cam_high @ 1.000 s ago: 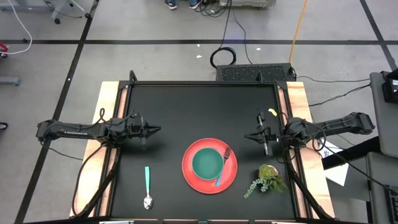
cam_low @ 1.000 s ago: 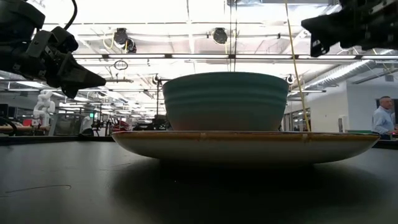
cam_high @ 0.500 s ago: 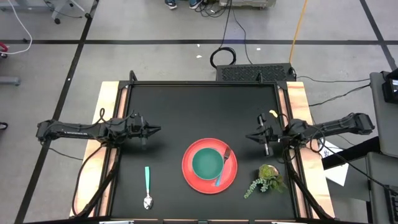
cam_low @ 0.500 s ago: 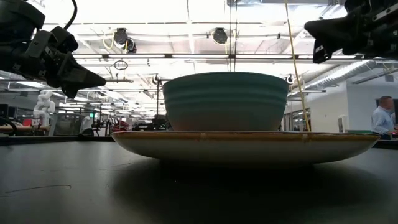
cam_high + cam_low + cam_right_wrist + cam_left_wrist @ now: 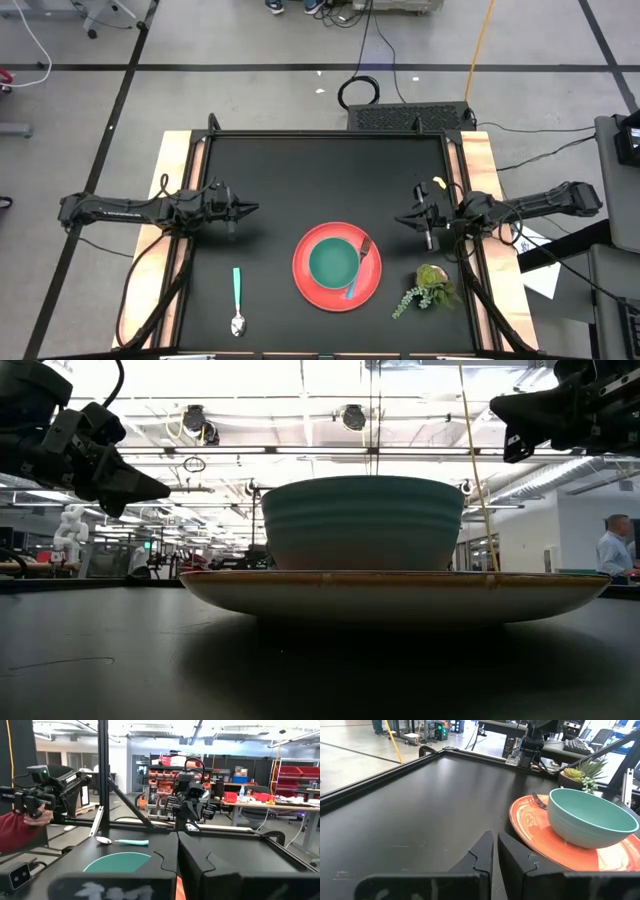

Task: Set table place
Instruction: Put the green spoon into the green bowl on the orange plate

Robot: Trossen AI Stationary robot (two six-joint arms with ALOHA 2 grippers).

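Green bowl (image 5: 333, 262) on red plate (image 5: 310, 287), fork (image 5: 357, 269) apparently leaning on rim, spoon (image 5: 237, 301) left, 2 arms apart.

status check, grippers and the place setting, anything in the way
Left gripper and right gripper shut, empty, above table. Bowl and fork on plate; spoon apart. Nothing blocking.

A leafy green plant sprig (image 5: 427, 287) lies on the counter (image 5: 300, 180). On the floor behind it, a black cable coil (image 5: 359, 93) sits near a yellow hanging cord. A person (image 5: 610, 553) stands in the room beyond.
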